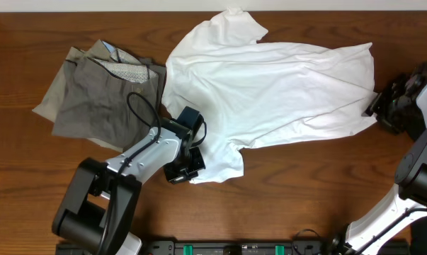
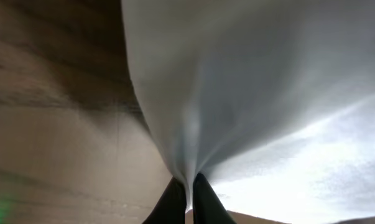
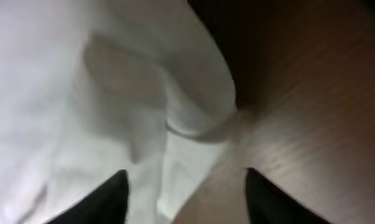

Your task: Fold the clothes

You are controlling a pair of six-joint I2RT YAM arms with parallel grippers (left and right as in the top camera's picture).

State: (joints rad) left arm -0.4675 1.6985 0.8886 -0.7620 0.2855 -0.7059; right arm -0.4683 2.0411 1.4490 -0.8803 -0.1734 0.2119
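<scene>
White T-shirt gripped at one side

The white T-shirt [image 1: 284, 85] lies spread and wrinkled across the middle of the brown wooden bench [image 1: 291, 191], with one sleeve at the far edge and another part hanging toward the near left. The left end effector [image 2: 188, 196] is closed together and clamps a fold of the white cloth, which rises from between its dark fingertips. The right end effector [image 3: 187, 199] is at the right edge of the T-shirt; its two fingers [image 3: 115, 196] stand apart, and the hem of the cloth lies between them, not pinched. The grey-khaki trousers [image 1: 100, 99] rest crumpled on the left, just beside the T-shirt
</scene>
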